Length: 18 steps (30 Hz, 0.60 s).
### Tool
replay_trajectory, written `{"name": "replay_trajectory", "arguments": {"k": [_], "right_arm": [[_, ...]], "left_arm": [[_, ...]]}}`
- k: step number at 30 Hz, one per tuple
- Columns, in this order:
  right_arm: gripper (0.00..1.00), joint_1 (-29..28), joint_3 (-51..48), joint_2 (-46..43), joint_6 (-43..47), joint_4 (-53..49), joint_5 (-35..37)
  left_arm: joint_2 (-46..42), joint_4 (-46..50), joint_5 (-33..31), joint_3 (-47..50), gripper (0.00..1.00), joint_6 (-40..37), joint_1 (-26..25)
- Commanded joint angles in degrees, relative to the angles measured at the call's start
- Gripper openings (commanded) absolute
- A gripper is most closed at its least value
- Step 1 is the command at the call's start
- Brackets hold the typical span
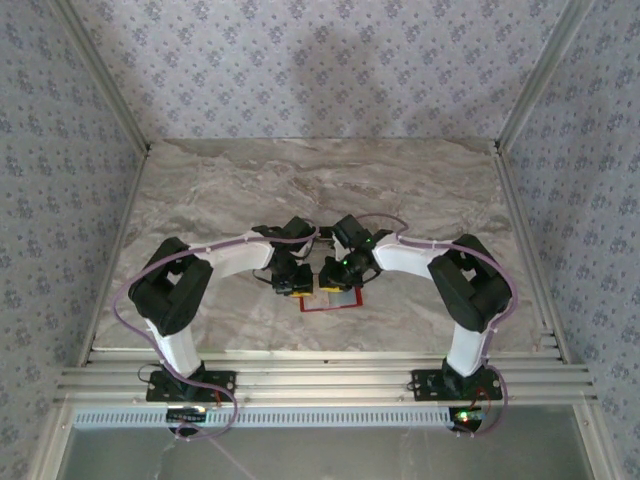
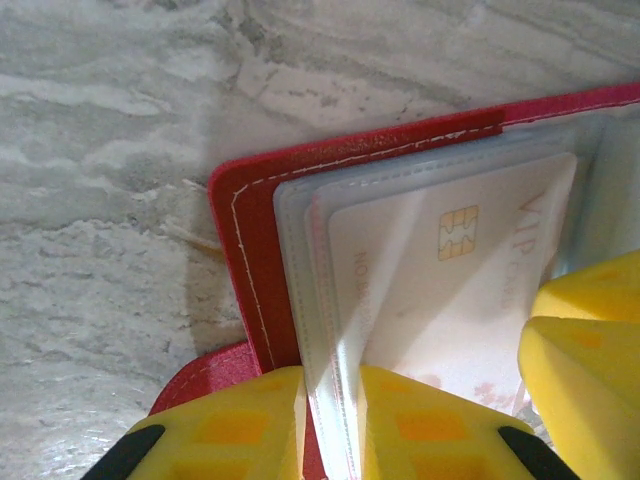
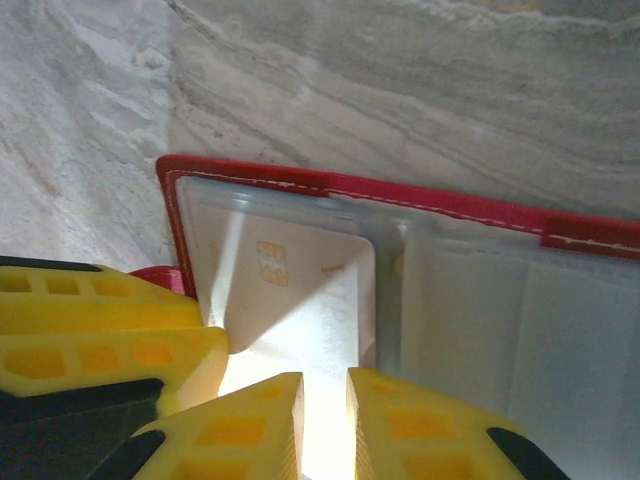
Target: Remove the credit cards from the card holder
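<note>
Red card holder (image 2: 250, 250) open; left gripper (image 2: 332, 382) pinches its pocket edge, right gripper (image 3: 325, 385) is part open over the credit cards (image 3: 300, 300)

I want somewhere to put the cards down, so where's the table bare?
The table is bare from the back wall to the arms, and along both side rails. Crowded at centre front: left gripper and right gripper meet over the card holder.

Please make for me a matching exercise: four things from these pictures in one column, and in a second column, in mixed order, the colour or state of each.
Column one:
1. card holder
2. credit card
3. table
4. left claw

Column two:
a. grey marble
b. pinching a clear pocket
c. red, lying open
d. white with a gold chip

Pairs: 1-c, 2-d, 3-a, 4-b
</note>
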<state>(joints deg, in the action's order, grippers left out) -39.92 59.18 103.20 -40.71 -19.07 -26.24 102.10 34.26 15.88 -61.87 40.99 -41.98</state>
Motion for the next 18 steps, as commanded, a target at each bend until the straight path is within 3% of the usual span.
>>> {"name": "replay_trajectory", "arguments": {"k": [1, 11, 18], "right_arm": [[0.20, -0.51, 1.55, 1.12, 1.66, -3.74, 3.01], [0.20, -1.10, 2.42, 0.52, 3.42, -7.27, 7.24], [0.20, -1.30, 2.09, -0.77, 2.54, -5.56, 5.46]], "left_arm": [[0.07, 1.42, -1.12, 1.50, 0.20, -0.89, 0.37], [-0.19, 1.92, -1.39, 1.44, 0.20, -0.74, 0.40], [-0.50, 2.02, -1.56, 1.33, 0.20, -0.78, 0.43]]}}
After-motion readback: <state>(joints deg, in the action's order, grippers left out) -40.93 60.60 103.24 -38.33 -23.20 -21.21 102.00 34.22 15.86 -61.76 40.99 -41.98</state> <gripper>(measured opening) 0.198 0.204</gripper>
